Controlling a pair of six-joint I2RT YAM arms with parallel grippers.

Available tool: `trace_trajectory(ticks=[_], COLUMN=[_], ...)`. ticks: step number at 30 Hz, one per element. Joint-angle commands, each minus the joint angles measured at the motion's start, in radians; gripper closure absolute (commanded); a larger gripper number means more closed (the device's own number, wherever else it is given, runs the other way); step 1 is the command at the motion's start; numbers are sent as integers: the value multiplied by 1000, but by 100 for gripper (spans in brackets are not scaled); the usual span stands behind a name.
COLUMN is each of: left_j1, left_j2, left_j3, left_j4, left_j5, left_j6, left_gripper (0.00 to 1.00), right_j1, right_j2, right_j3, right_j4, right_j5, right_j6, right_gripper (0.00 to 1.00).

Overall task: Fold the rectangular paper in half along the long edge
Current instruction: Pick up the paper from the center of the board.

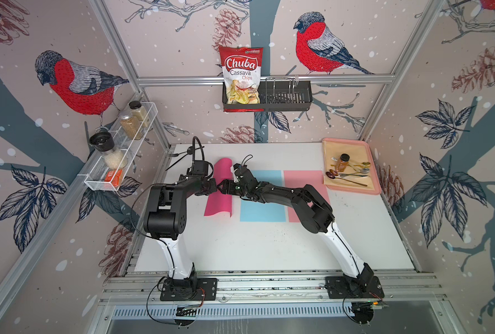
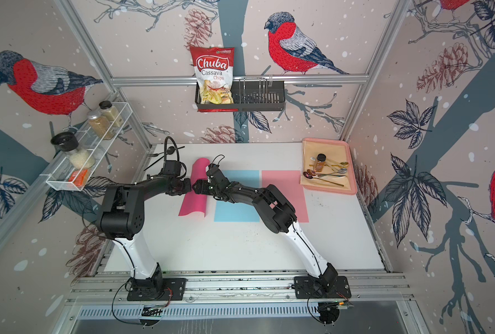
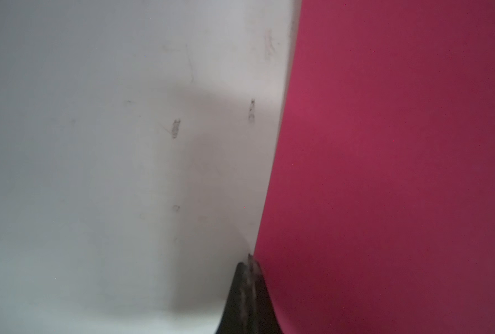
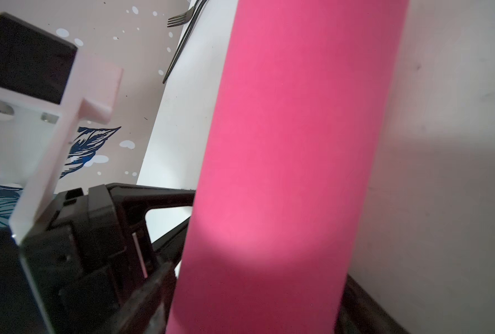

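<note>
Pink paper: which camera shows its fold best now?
A top view: nearly the whole pink paper shows, curled over. Right wrist view shows only its bulging middle close up; left wrist view, one edge.

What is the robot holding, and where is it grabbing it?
The left gripper pinches the pink paper at its long edge, about halfway along. The right gripper is open, gripping nothing.

The left arm (image 1: 168, 219) and right arm (image 1: 312, 208) rise from beside the table's (image 1: 269, 245) near edge, elbows bent outward. Their forearms reach inward and the grippers meet tip to tip toward the far left corner. The left gripper (image 1: 215, 187) is pinched tight on the paper's (image 1: 218, 204) edge. The right gripper (image 1: 223, 188) has its jaws wide, one on each side of the curled sheet.
</note>
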Motion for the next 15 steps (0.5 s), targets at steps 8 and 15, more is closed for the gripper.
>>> trace_trajectory(ticks=[8,15], left_j1=[-30,-35], left_j2=[18,23], left_j3=[-19,-22], left_j4=[-117,-112], left_j5=[66,88], left_j6=[3,-2], left_gripper=[100,100], right_j1=[1,0], right_j2=[31,32], right_j3=[-9,-11], right_j4=[-129,-107], right_j5=[-20,-36], right_j6=[27,32], right_gripper=[20,22])
